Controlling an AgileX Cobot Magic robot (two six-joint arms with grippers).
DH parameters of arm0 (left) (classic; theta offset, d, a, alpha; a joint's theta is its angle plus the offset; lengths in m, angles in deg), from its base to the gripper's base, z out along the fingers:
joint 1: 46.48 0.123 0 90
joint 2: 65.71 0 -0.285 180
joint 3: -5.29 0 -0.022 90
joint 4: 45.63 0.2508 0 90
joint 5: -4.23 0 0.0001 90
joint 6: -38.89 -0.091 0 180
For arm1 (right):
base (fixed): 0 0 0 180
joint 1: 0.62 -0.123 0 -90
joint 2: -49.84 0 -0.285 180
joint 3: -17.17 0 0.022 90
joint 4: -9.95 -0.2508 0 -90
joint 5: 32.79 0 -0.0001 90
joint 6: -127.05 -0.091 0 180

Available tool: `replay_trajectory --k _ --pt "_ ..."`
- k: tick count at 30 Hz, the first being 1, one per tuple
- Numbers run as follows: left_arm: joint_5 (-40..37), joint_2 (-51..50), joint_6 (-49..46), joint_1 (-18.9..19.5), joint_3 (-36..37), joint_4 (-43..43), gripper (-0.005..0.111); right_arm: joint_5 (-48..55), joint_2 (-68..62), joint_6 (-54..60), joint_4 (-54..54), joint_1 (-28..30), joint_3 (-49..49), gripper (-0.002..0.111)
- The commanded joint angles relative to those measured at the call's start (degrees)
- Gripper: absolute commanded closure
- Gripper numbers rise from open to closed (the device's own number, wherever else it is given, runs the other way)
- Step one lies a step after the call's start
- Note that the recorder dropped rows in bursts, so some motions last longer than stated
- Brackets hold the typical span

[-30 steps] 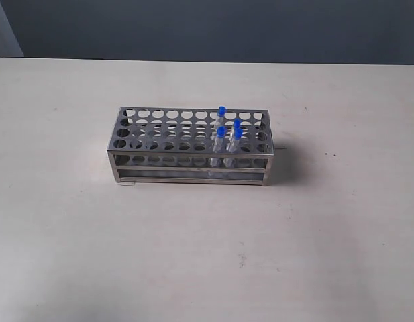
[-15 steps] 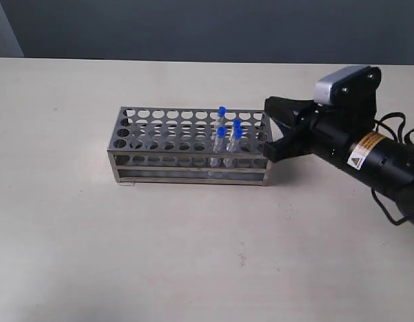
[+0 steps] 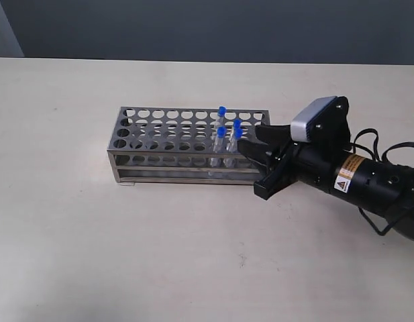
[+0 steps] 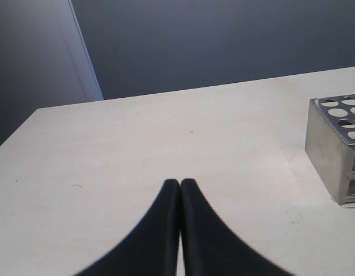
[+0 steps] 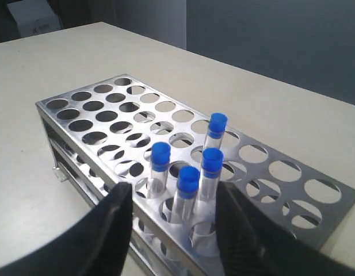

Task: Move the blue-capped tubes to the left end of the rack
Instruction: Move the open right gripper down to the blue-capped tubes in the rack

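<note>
The shiny steel rack (image 3: 168, 142) stands mid-table, its top plate full of round holes. Several blue-capped tubes (image 3: 229, 131) stand upright in holes near its right end. From the right, my right gripper (image 3: 250, 168) reaches in, open, with its fingers at the rack's front right corner just short of the tubes. In the right wrist view the blue-capped tubes (image 5: 187, 187) stand beyond the wide-apart fingers of the right gripper (image 5: 172, 192), and nothing is held. My left gripper (image 4: 180, 183) is shut and empty, low over bare table, with the rack's (image 4: 333, 150) end off to one side.
The pale table (image 3: 92, 235) runs wide around the rack. A dark wall (image 3: 207, 27) stands behind its far edge. The right arm's black body and cables (image 3: 368, 181) lie over the table's right side.
The right arm came into view from the right, then moved down and left to the rack's front right corner. The tubes and rack have not moved.
</note>
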Motion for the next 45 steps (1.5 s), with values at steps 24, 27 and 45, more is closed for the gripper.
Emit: replay_trajectory --k 24,27,45 --pt "0.77 -0.26 0.20 -0.39 -0.11 -0.04 0.106 -3.49 -7.91 0.11 0.58 -0.09 -5.65 0.063" --pt "0.77 -0.26 0.20 -0.39 -0.11 -0.04 0.106 -3.37 -7.91 -1.21 1.10 -0.09 -6.53 0.063" --pt "0.77 -0.26 0.20 -0.39 -0.11 -0.04 0.106 -2.29 -10.01 -3.72 2.53 -0.09 -7.46 0.063"
